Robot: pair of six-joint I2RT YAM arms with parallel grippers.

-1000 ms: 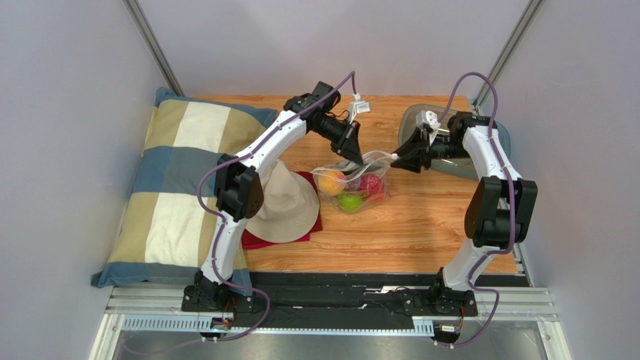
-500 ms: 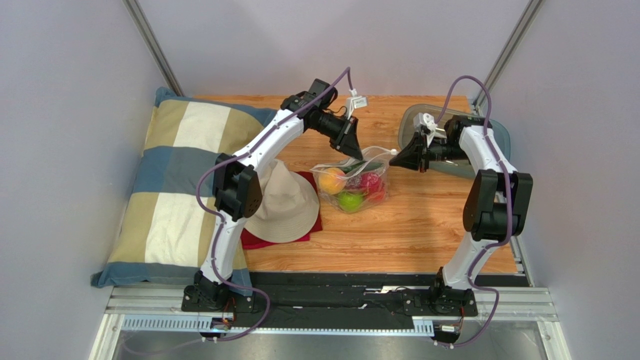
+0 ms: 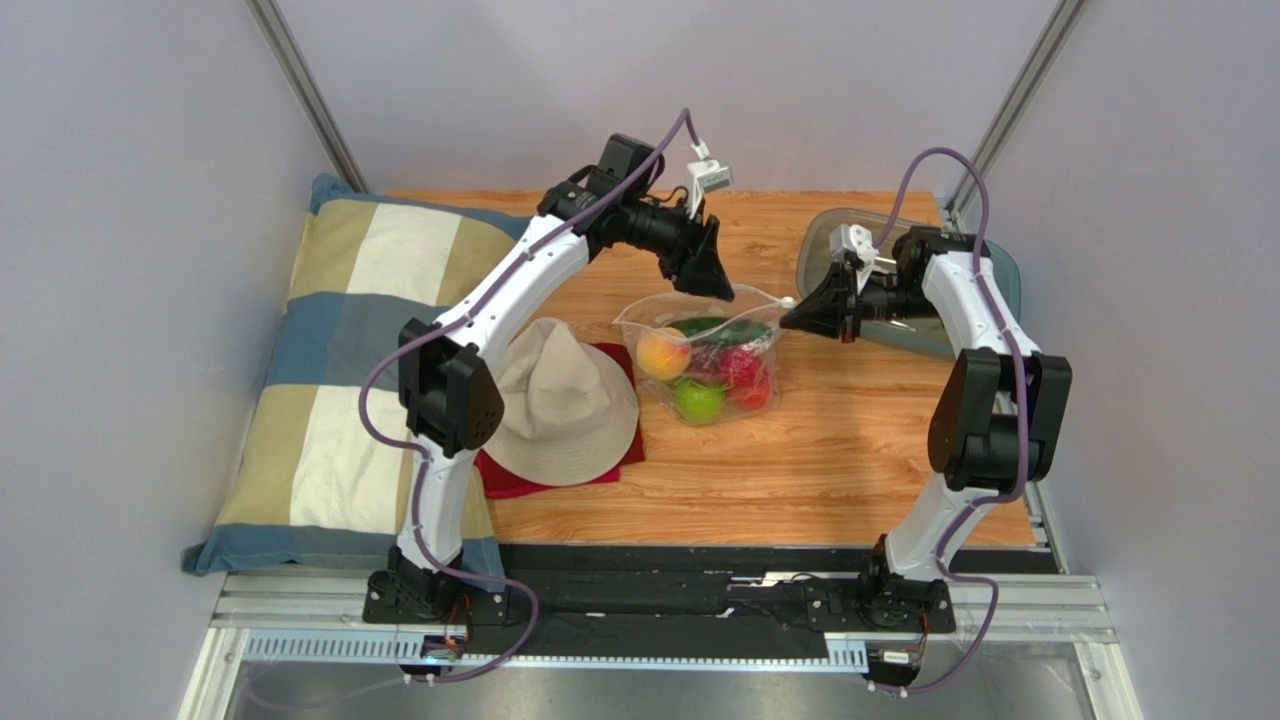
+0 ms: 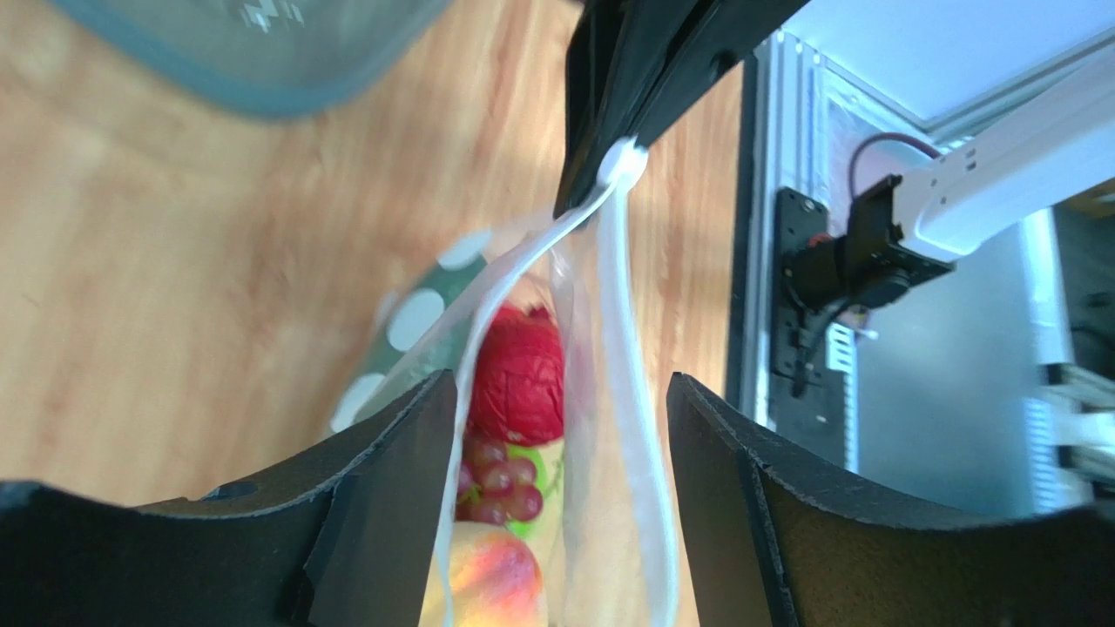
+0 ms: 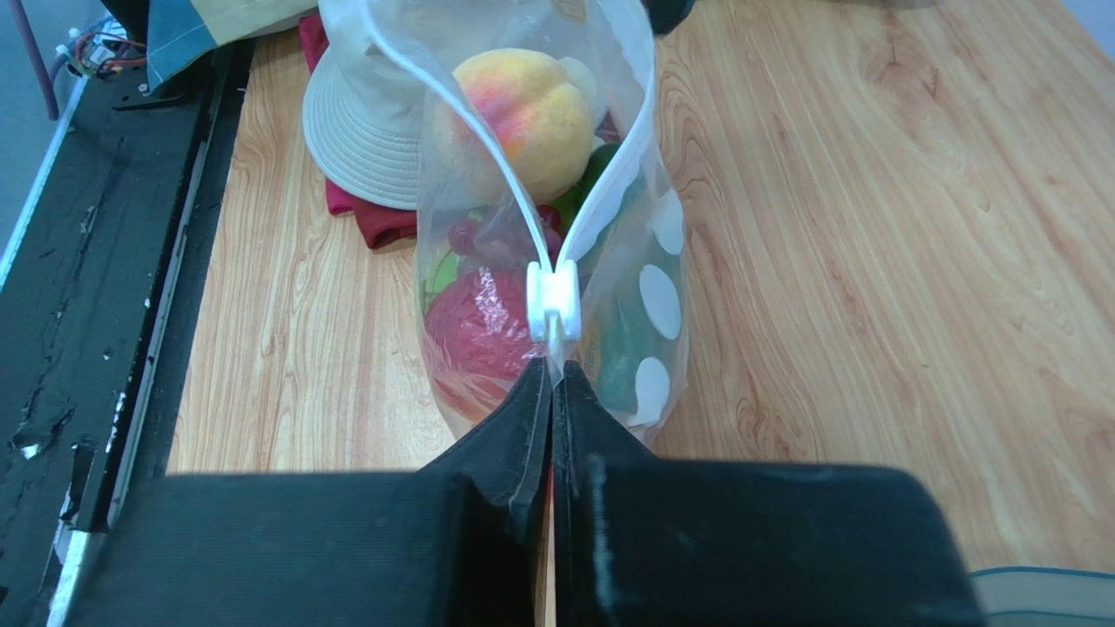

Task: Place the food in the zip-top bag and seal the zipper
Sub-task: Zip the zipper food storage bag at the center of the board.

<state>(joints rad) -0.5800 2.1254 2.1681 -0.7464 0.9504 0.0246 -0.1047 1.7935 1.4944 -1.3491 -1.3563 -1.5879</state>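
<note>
The zip-top bag (image 3: 703, 357) stands on the wooden table, with the food (image 3: 696, 378) inside it. An orange ball (image 5: 530, 111), a red ball (image 5: 474, 337), purple grapes (image 4: 500, 473) and a dark green piece (image 5: 618, 350) show through the plastic. The zipper (image 5: 511, 196) runs as two white strips that spread apart from a white slider (image 5: 551, 301), so the mouth gapes. My right gripper (image 5: 551, 376) is shut on the bag's edge just below that slider. My left gripper (image 4: 560, 392) is open, straddling the bag's far mouth end without gripping it.
A beige hat (image 3: 564, 405) lies on a red cloth (image 3: 519, 477) left of the bag, beside a checked pillow (image 3: 361, 375). A grey translucent tray (image 3: 834, 240) sits behind the right gripper at the back right.
My left gripper has opened, let go of the bag's mouth and drawn back up the table. My right gripper has shut on the bag's right end. The bag's mouth has sagged open.
</note>
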